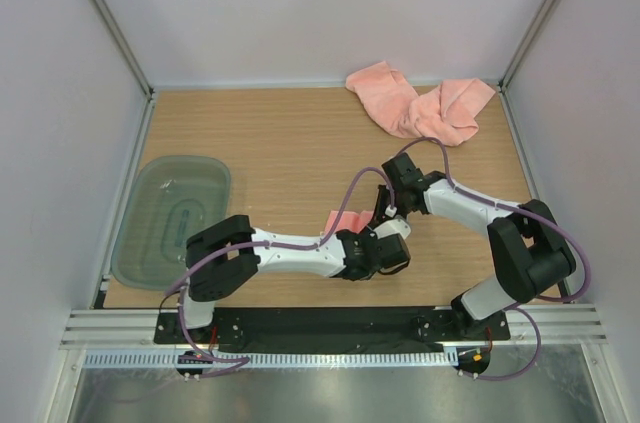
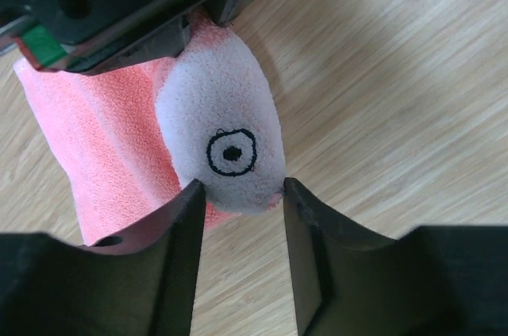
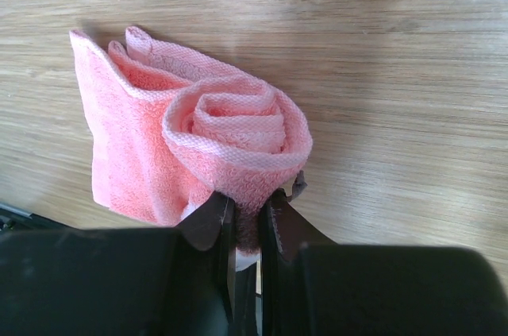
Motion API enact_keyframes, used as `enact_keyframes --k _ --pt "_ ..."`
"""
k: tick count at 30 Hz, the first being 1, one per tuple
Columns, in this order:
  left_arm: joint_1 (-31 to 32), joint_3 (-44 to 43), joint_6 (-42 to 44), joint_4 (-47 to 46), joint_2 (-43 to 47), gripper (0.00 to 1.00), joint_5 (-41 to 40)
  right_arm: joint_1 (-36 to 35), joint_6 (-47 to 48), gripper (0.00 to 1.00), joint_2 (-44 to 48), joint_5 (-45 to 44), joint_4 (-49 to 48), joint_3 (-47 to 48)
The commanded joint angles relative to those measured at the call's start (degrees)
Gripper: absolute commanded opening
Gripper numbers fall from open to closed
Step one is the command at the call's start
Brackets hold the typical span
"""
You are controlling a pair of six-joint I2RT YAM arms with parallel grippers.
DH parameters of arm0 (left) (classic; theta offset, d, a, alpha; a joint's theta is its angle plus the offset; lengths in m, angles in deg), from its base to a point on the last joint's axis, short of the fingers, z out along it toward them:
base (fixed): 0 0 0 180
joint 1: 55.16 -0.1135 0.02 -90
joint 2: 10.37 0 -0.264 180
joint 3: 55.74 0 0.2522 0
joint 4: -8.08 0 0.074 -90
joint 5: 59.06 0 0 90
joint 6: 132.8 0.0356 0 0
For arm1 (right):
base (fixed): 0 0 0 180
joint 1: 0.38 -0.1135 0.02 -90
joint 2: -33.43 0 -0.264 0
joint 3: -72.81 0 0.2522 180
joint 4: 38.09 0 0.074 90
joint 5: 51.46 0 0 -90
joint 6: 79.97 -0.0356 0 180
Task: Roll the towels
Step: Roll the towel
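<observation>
Fingers of my right gripper [image 3: 246, 207] are pinched nearly closed on the rim of the rolled towel [image 3: 230, 133], which lies on the table [image 3: 381, 74], near-centre. My left gripper [image 2: 240, 193] straddles its pale end, half-spread; I cannot tell whether it grips. Loose towels [image 1: 425, 103] lie far right.

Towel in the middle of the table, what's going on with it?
Both arms are on one pink towel near the front centre of the table. The right gripper has its jaws pinched shut on the rolled end. The left gripper has its jaws either side of the paler end, close against it; a firm grip isn't clear. More towels lie unrolled at the far right corner.
</observation>
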Motion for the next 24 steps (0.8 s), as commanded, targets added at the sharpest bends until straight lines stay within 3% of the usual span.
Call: enact_keyframes --k 1,3,6,9,11,15,16,19,24 --pt "0.3 -1.1 0.0 -2.7 -2.2 0.36 -2.7 -0.1 0.4 0.03 -0.4 3.0 1.1 0.9" --pt "0.3 -1.1 0.0 -2.9 -2.8 0.21 -3.9 -0.1 0.4 0.03 -0.4 3.7 0.8 0.7" --pt "0.3 -1.4 0.4 -3.2 -3.5 0.08 -4.5 0.0 0.4 0.04 -0.9 5.7 -0.4 -0.1" --pt "0.3 -1.4 1.2 -3.2 -3.6 0.0 -4.4 0.1 0.2 0.04 -1.4 6.1 -1.1 -0.7" --pt "0.2 -0.9 1.4 -3.2 -2.3 0.0 -3.1 0.4 -0.2 0.11 -1.1 5.9 -1.1 -0.8" --pt "0.2 1.7 0.9 -3.0 2.2 0.0 0.2 4.5 0.6 0.34 -0.3 6.2 -0.8 -0.3" --pt "0.2 3.0 0.9 -2.8 3.4 0.0 1.1 5.6 1.0 0.45 -0.3 6.5 -0.1 0.2" --pt "0.0 6.2 -0.5 -2.8 7.9 0.0 3.8 9.5 3.2 0.63 0.3 6.3 2.0 1.1" --pt "-3.4 13.1 -4.1 -6.2 15.7 0.0 11.1 13.6 5.5 0.78 2.2 4.6 4.7 2.0"
